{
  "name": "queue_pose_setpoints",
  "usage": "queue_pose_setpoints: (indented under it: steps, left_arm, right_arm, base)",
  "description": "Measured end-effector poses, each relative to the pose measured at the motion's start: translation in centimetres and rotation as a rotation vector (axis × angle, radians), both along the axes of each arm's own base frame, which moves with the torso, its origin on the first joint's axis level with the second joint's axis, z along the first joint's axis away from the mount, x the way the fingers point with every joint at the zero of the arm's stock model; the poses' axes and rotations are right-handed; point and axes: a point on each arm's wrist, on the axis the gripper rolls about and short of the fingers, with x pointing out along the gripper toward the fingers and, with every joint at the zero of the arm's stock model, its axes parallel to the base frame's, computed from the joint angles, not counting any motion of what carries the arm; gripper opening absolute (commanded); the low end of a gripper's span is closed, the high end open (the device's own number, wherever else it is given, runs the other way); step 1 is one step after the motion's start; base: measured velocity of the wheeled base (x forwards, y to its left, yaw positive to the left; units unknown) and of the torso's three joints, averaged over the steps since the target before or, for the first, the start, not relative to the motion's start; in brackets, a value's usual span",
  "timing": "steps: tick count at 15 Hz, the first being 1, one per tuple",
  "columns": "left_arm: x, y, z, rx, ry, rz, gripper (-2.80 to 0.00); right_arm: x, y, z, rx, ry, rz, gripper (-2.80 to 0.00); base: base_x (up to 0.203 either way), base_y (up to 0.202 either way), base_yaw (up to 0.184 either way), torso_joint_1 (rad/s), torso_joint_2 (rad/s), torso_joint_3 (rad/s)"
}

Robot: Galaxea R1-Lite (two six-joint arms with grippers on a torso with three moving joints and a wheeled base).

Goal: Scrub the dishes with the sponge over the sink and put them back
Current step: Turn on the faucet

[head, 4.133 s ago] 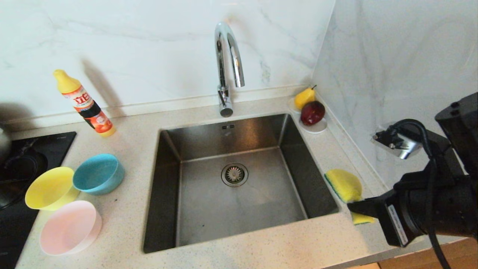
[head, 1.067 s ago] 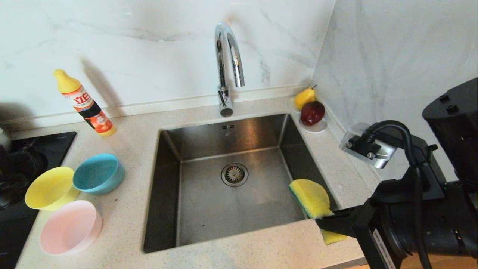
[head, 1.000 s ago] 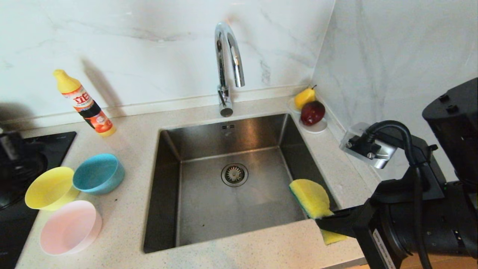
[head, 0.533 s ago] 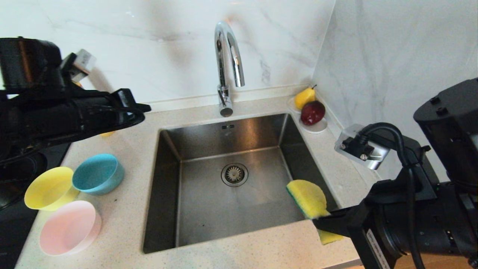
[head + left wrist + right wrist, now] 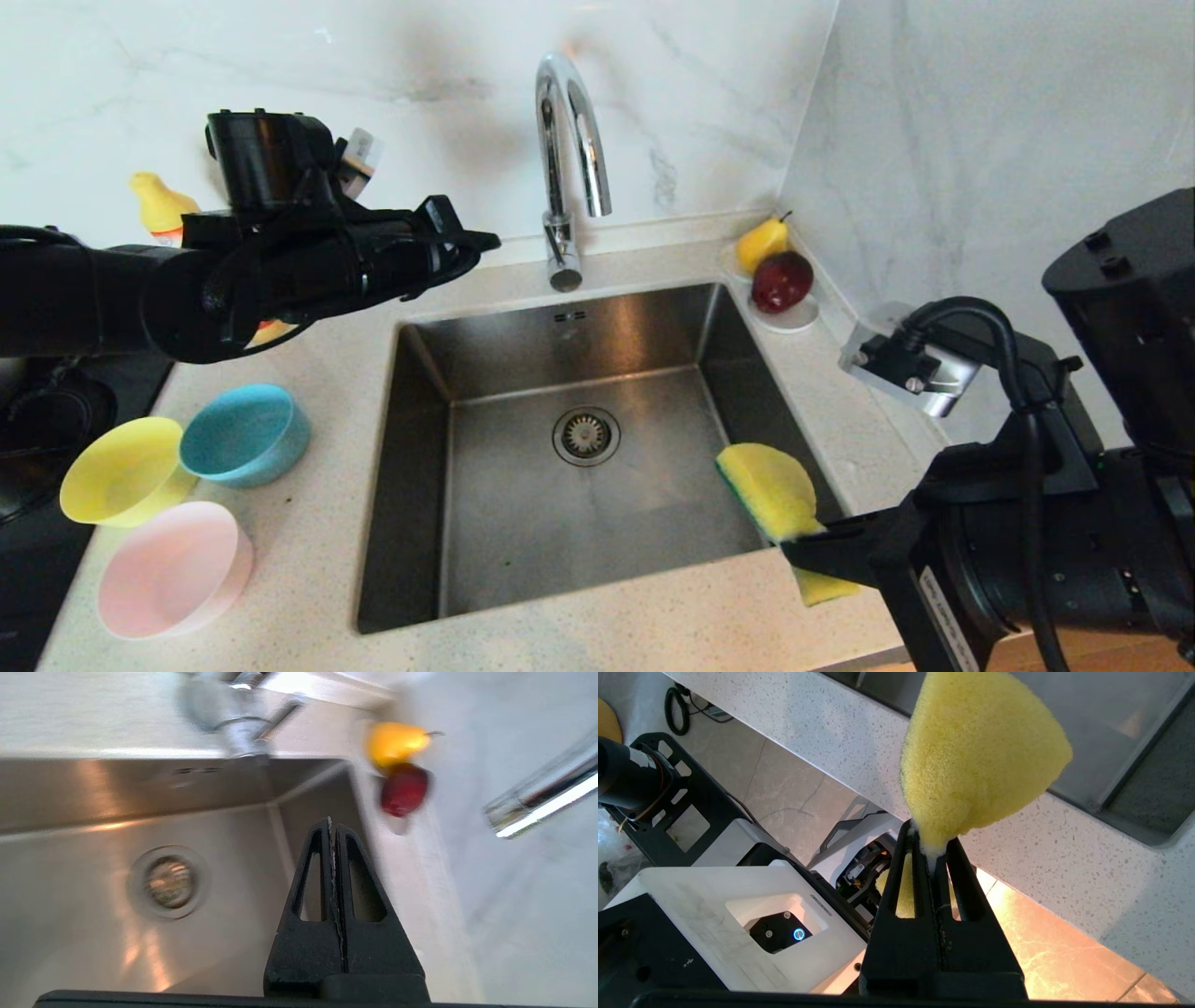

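The right gripper (image 5: 810,551) grasps the sponge (image 5: 770,487) by its middle, fingers clenched on it, holding it over the sink's (image 5: 425,485) front right corner. The left gripper (image 5: 481,245) hangs empty above the surface behind the sink's left rim, fingers pressed together. The yellow bowl (image 5: 117,469), blue bowl (image 5: 245,434) and pink bowl (image 5: 173,567) sit on the surface left of the sink.

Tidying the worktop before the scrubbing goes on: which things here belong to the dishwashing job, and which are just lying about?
Job: yellow bowl, light blue bowl, pale pink bowl, sponge held in the right hand, detergent bottle, sink.

Lying about: pear, red apple, white saucer.
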Motion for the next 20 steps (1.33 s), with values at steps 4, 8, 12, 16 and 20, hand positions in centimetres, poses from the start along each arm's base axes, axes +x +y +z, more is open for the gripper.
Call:
queue_pose_setpoints:
  steps: [4,8,12,16,20]
  left_arm:
    - [2.2,-0.7,-0.4,-0.017,-0.018,-0.010,-2.80]
    - [4.8,-1.5,-0.8,-0.026,-0.054,-0.011,-2.80]
    - [7.0,-2.0,-1.6,-0.034,-0.082,-0.011,-2.80]
    - [8.8,-2.5,-1.5,-0.046,-0.127,-0.007,-2.80]
    - [10.0,-2.8,-2.3,-0.041,-0.144,-0.020,-2.80]
  right_arm:
    - [-0.1,0.1,0.0,0.000,0.001,0.004,-2.80]
    - [-0.1,0.0,0.1,0.001,-0.002,0.006,-2.80]
    - [-0.2,-0.1,0.1,0.003,0.000,0.010,-2.80]
    - [-0.2,0.0,0.1,0.005,0.001,0.013,-2.80]
    - [-0.2,0.0,0.1,0.003,0.001,0.014,-2.80]
  base:
    - [0.000,0.000,0.000,0.000,0.00,0.000]
    - [0.000,0.000,0.000,0.000,0.00,0.000]
    - [0.000,0.000,0.000,0.000,0.00,0.000]
    - [0.000,0.000,0.000,0.000,0.00,0.000]
    - [0.000,0.000,0.000,0.000,0.00,0.000]
